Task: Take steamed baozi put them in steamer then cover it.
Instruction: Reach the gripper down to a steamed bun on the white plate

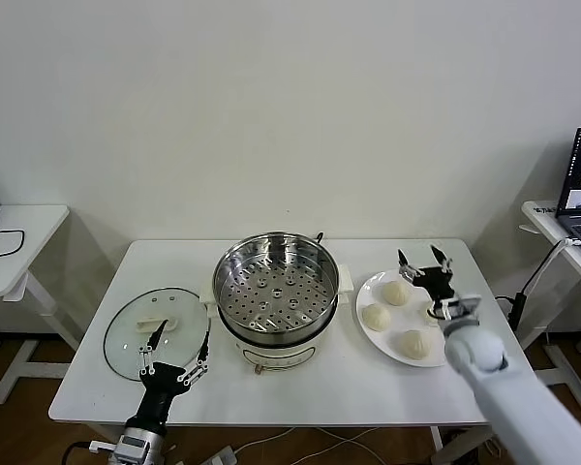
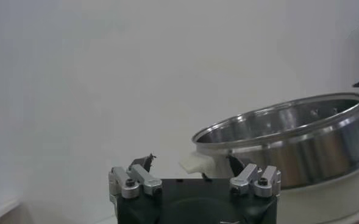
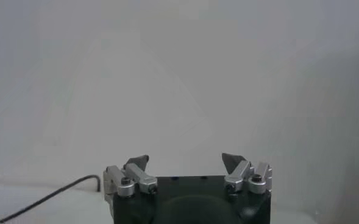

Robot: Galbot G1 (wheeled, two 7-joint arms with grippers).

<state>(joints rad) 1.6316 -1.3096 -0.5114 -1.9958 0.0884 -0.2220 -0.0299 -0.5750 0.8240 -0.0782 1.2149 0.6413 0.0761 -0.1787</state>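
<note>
White table (image 1: pixel 300 387) in the middle. On it, steamer (image 1: pixel 276 291) at centre, uncovered, perforated tray bare; no brand or writing readable anywhere on it. To its left, cover (image 1: pixel 136 329) flat on the table, white handle up. To its right, white plate (image 1: pixel 370 291) with steamed baozi (image 1: pixel 395 293), three clearly visible, a fourth partly hidden behind the arm. Right gripper (image 1: pixel 424 260) above the plate's far edge, jaws spread, holding nothing. Left gripper (image 1: pixel 179 341) above the cover's near edge, jaws spread too, empty.
</note>
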